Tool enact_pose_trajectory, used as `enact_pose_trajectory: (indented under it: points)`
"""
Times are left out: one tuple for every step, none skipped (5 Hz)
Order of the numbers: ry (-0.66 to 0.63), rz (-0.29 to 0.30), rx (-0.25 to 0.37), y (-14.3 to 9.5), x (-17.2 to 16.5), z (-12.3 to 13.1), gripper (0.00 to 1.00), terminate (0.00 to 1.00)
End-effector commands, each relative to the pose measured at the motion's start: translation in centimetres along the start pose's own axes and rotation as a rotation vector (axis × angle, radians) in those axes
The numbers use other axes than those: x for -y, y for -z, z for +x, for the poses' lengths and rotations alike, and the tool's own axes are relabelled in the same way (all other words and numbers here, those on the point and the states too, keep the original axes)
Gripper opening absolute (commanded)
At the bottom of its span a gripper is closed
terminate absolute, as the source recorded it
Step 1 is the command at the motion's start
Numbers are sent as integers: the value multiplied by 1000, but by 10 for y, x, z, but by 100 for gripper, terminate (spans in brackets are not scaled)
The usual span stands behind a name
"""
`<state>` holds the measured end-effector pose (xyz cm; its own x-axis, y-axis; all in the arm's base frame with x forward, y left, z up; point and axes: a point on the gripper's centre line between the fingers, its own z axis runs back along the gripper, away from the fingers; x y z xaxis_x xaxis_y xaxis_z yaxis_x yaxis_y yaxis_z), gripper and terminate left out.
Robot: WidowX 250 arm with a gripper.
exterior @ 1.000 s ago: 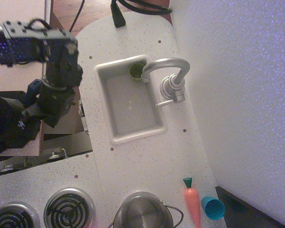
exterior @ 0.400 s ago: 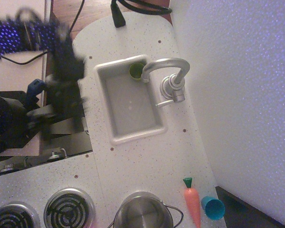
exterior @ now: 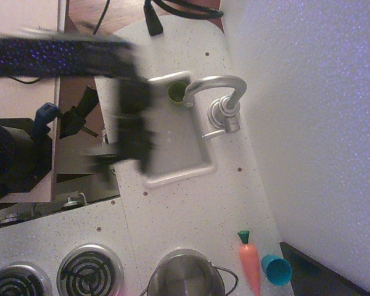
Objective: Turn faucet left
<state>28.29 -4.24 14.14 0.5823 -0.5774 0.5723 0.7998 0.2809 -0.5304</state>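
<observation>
The silver-grey faucet (exterior: 225, 105) stands at the right rim of the white sink (exterior: 172, 176). Its gooseneck spout arcs to the upper left and ends over the sink's back corner, above a green object (exterior: 175, 91). Its thin side lever (exterior: 211, 134) points left toward the basin. My gripper (exterior: 128, 154) is a motion-blurred black shape over the sink's left rim, well left of the faucet and not touching it. The blur hides whether the jaws are open or shut.
A steel pot (exterior: 186, 275) sits at the bottom edge, with stove burners (exterior: 89, 270) to its left. An orange toy carrot (exterior: 249, 260) and a teal cup (exterior: 275, 269) lie at the lower right. A white wall (exterior: 314, 123) closes the right side.
My arm has swept right from beside the counter's left edge to over the sink's left rim. The faucet and lever have not moved.
</observation>
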Motion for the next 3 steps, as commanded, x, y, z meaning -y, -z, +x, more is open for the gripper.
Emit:
enact_pose_trajectory:
  points:
    - [-116, -208, -114, 8, -46, 4, 100, 0]
    - [-127, -217, -143, 19, -45, -7, 100, 0]
    - [-134, -232, -151, 29, -37, -16, 100, 0]
